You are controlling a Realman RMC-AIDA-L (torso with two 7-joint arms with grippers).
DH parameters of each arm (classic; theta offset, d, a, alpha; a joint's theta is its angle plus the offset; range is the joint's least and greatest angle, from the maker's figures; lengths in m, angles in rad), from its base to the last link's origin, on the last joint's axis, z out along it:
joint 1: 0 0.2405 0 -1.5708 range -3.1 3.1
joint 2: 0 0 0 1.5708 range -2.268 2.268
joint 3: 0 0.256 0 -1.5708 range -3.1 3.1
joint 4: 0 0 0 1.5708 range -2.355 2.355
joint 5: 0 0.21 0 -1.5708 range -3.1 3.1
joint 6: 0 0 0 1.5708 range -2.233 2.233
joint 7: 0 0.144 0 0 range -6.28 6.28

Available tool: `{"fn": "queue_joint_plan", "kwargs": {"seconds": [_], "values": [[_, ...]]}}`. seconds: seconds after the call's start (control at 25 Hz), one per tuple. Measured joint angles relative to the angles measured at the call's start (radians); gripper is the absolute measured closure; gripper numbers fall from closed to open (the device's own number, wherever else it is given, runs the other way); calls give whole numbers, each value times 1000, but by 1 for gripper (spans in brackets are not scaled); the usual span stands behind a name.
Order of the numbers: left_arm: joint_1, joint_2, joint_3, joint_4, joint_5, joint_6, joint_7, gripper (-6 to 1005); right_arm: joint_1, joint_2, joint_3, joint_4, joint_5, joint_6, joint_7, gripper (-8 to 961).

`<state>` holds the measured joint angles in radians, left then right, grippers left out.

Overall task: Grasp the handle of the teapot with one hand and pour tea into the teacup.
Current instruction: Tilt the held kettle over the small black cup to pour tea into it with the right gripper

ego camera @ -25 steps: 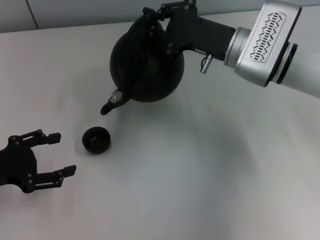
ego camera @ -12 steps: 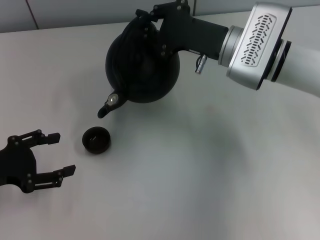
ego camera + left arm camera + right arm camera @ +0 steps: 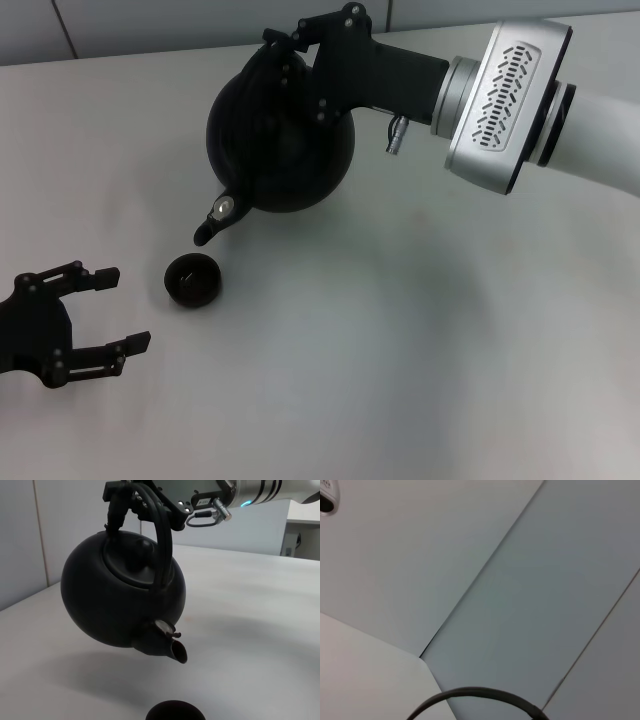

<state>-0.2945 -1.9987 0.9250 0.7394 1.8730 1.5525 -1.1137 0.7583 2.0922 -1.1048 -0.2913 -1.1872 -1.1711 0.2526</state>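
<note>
With the handle (image 3: 162,540) clamped by the right gripper (image 3: 300,40), tea could be spilled: the teacup (image 3: 193,280) lay at the spout's (image 3: 205,232) six o'clock, not yet beneath it.

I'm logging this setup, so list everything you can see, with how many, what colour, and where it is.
teapot: one, matte black, held above the table and tipped with its spout down toward the teacup.
handle: one, black, arched over the teapot's lid, clamped at the top.
teacup: one, dark, on the table just below and in front of the spout.
table: one, pale white-grey, under everything.
wall panels: grey, behind the table.
right pincer: one, black, shut on the handle, on a silver-white arm.
left pincer: one, black, open, low at the robot's left beside the teacup.
</note>
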Motion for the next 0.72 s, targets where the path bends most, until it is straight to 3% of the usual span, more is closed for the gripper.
{"fn": "queue_joint_plan", "kwargs": {"seconds": [0.72], "values": [[-1,-6,0,0,0,0,-1,152,1,0,-3,4,1,0,-74,852]]}}
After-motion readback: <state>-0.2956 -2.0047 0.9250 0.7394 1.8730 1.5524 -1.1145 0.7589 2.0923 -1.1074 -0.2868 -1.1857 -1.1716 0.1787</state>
